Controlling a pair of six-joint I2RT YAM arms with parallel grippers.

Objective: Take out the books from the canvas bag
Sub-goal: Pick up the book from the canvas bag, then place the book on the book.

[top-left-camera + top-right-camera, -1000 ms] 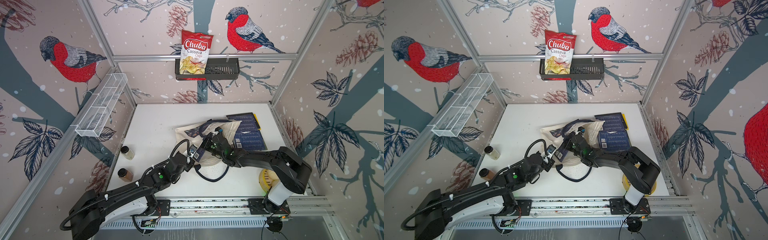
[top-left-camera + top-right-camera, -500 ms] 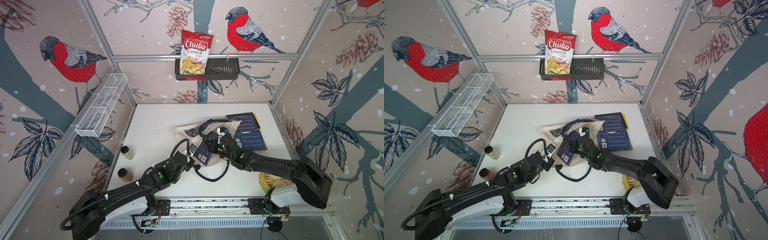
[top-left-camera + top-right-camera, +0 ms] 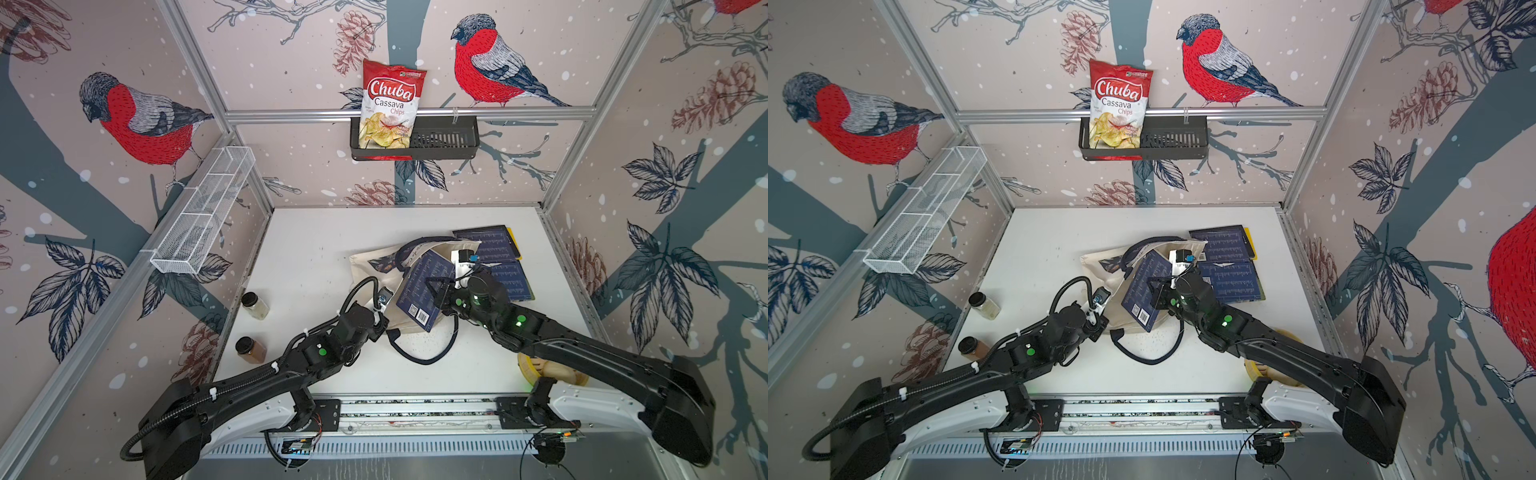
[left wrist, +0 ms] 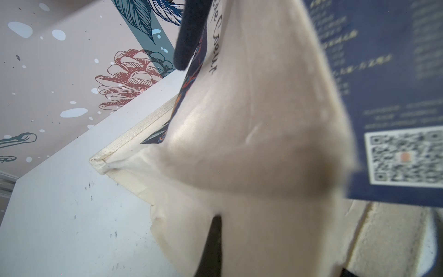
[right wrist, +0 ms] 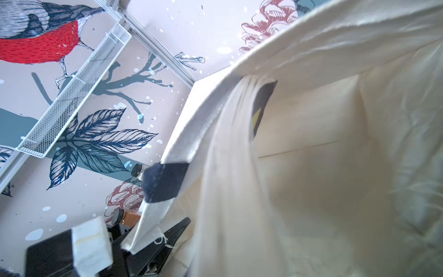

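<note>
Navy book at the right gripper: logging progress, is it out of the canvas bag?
Mostly out: navy book tilts over the canvas bag, barcode end clear; far end at the mouth, cannot tell.

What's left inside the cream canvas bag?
A dark flat corner with a yellow patch, likely a book, shows inside the cream canvas bag; cloth folds hide anything deeper.

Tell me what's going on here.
The right tool grips a navy book, raised at a tilt over the bag. The left tool is shut on the bag's cloth, holding it. Two more books already lie on the table beside the bag.
</note>
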